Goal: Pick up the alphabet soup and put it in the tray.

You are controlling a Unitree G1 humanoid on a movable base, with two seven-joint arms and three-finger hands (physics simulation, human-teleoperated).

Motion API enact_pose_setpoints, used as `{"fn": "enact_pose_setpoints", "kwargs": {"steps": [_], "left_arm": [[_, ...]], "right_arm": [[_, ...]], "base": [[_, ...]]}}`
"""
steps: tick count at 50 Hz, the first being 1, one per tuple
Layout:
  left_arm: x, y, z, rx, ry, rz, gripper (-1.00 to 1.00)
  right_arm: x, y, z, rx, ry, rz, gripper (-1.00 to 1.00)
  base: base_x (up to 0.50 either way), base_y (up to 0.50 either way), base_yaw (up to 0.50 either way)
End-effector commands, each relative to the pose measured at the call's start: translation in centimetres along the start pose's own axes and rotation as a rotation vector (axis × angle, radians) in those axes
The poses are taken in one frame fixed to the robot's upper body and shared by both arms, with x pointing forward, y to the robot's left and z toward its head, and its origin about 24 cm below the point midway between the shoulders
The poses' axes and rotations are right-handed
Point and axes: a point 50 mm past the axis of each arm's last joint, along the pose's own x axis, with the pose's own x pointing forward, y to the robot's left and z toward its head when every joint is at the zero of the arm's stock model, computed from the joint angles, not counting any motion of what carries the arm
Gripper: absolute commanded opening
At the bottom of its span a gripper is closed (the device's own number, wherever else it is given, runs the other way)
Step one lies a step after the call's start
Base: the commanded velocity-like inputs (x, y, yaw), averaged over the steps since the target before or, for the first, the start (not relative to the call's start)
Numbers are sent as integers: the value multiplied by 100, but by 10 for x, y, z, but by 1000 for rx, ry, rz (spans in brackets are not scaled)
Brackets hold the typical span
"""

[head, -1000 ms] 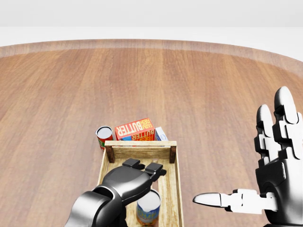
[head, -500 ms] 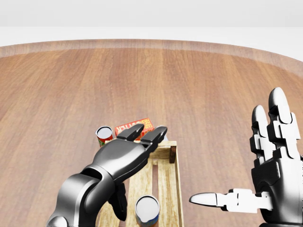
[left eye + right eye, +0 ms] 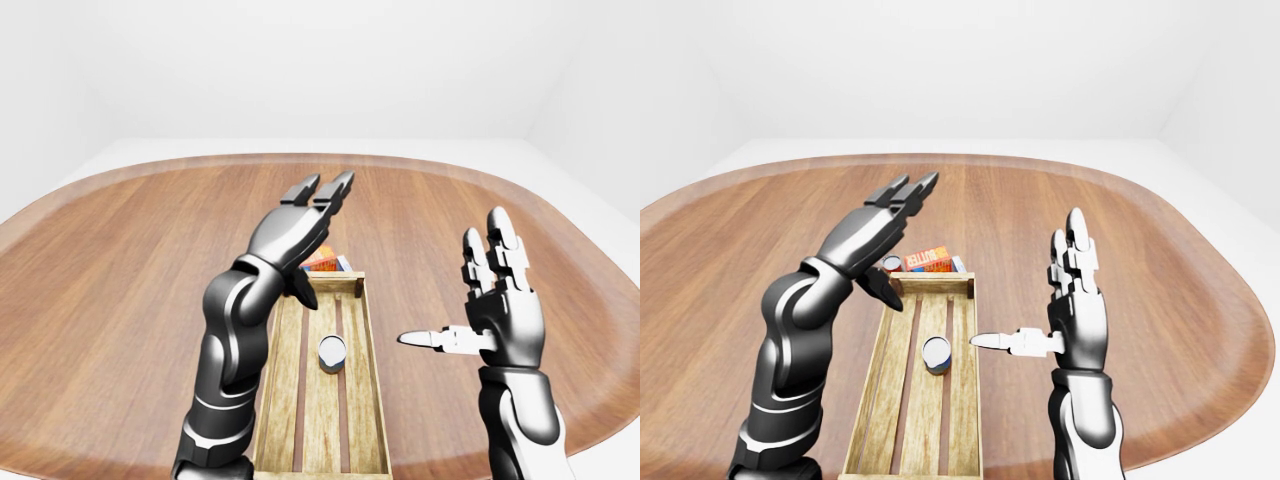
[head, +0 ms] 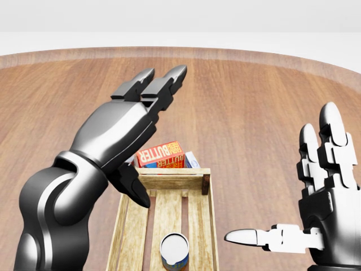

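Head view is showing the alphabet soup standing upright inside the tray, apart from both hands, so the task is being judged as done. The left robot hand is being held above the tray's far end with fingers spread and empty, and the right robot hand is being held wide open beside the tray. If the left arm is being lowered carelessly, the can is being put at risk of tipping, or the butter box of being knocked.
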Motion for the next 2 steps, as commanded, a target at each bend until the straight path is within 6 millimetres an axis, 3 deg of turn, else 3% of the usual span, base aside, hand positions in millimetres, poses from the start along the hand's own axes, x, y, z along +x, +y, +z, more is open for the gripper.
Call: {"fn": "enact_pose_setpoints", "kwargs": {"steps": [1,2], "left_arm": [[-7,17,0,-3,-38,61,100],[-9,17,-1,-4,-35,61,100]], "right_arm": [[0,0,2,-2,-10,2,100],[1,1,2,-1,-11,3,100]], "base": [[0,0,0],[0,0,0]]}}
